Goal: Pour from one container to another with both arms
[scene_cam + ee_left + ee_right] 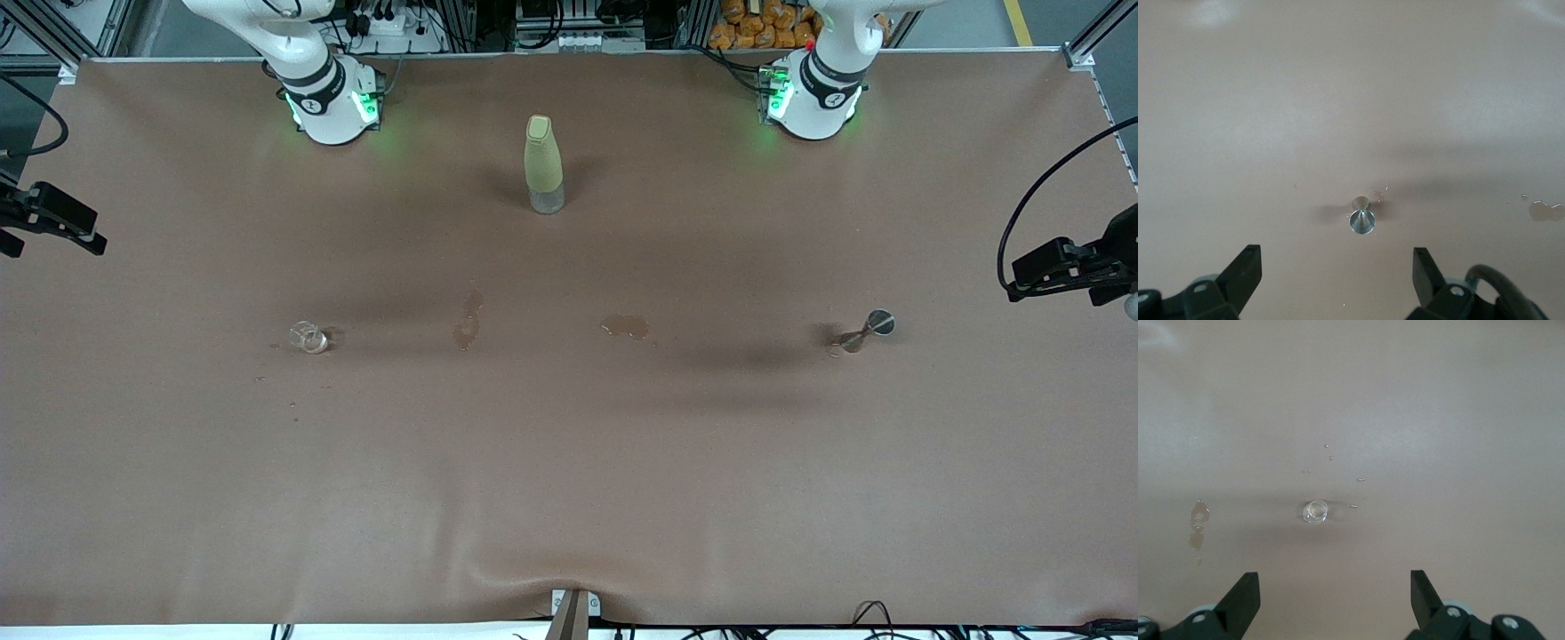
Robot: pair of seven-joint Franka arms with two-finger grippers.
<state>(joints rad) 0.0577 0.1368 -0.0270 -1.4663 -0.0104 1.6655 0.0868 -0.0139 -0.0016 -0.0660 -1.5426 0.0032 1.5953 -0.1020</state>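
Brown worktop [569,462] under both arms. Near the middle, closer to the robot bases, an upright yellow-green bottle [543,164] with a clear bottom and a closed cap. Toward the right arm's end, a small clear glass cup [308,337] standing upright, with a few droplets [1330,458] scattered near it. Toward the left arm's end, a small metal jigger [865,331], steel, narrow at the waist, standing with its round mouth up. Between cup and jigger, two wet stains on the cloth: one elongated stain [468,322] closer to the cup, one rounder puddle [625,326] closer to the jigger; both nearer to the front camera than the bottle. Left gripper [1337,273] high over the jigger [1362,217], fingers spread wide, holding nothing, the jigger seen from above between the two black fingertips [1245,270]. Right gripper [1334,595] high over the glass cup [1315,511], likewise spread wide and empty, the cup centred between its fingertips [1243,593]. Cup, jigger and bottle well apart from one another, none touched by either gripper.
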